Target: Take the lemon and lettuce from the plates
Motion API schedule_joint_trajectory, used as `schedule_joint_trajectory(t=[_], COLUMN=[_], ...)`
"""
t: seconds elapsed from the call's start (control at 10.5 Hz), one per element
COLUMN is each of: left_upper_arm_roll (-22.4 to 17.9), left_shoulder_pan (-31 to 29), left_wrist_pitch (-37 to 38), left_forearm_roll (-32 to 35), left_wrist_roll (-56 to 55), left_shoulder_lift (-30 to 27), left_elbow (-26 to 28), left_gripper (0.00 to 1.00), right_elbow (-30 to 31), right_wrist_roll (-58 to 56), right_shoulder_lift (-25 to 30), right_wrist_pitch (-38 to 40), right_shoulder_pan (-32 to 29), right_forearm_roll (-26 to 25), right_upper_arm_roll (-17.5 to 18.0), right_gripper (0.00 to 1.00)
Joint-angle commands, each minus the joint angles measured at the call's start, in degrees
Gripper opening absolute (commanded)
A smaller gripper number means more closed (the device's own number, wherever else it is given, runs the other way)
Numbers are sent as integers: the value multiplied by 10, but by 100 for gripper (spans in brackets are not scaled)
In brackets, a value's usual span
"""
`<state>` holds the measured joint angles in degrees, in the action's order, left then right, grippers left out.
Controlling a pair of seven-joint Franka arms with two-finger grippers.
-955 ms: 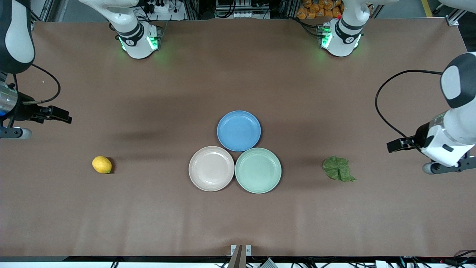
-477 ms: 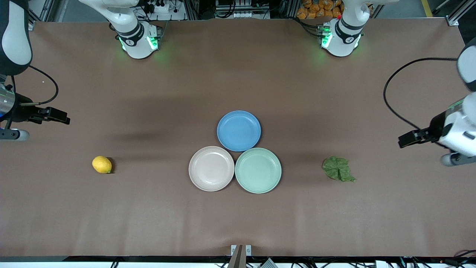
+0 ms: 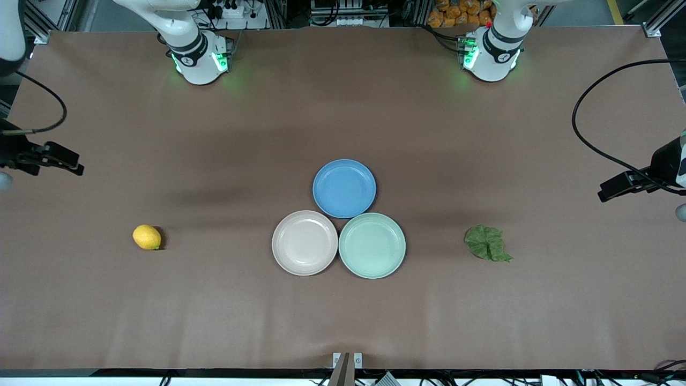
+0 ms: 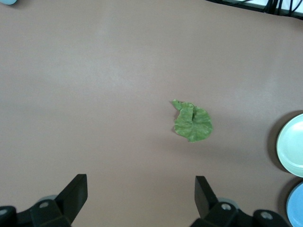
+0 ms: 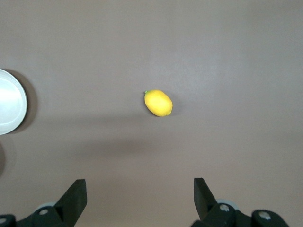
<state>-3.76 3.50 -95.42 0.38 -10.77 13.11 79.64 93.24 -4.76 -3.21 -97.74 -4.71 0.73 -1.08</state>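
Note:
The lemon lies on the bare table toward the right arm's end, well apart from the plates; it also shows in the right wrist view. The lettuce lies flat on the table toward the left arm's end, also in the left wrist view. The beige plate and the mint plate sit side by side at the middle, both empty. My left gripper is open and empty, high over the table near the lettuce. My right gripper is open and empty, high over the table near the lemon.
An empty blue plate touches both other plates, farther from the front camera. The left arm's wrist camera and the right arm's show at the table's two ends, with cables looping above them.
Both arms have drawn outward toward their ends of the table, now mostly out of the front view. Lemon, lettuce and plates have not moved.

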Motion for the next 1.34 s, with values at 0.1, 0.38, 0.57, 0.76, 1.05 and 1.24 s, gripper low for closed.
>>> schedule_joint_trajectory(t=[0.1,0.38,0.57,0.76,1.05,1.24], left_upper_arm_roll=[8,8,8,6,2,2], left_shoulder_pan=[12,35,34,26,13,13], left_wrist_pitch=[8,8,9,3,-41,-43], left_forearm_roll=[14,11,9,4,3,4], left_wrist_roll=[-7,-19,-32,-26,-24,-22], left_shoulder_lift=[-47,-51,-52,-45,-52,-61], left_elbow=[17,16,14,14,62,68], left_gripper=[100,100,100,100,100,100], right_elbow=[-6,-7,-29,-51,-50,-44], right_wrist_roll=[-1,-1,7,12,12,11], right_shoulder_lift=[31,36,36,36,43,54], right_wrist_pitch=[-17,-18,30,90,106,106], right_shoulder_pan=[7,15,29,36,36,35], right_forearm_roll=[-14,-10,-11,-11,-10,-10], right_upper_arm_roll=[7,9,7,7,6,5], right_gripper=[100,100,100,100,100,100])
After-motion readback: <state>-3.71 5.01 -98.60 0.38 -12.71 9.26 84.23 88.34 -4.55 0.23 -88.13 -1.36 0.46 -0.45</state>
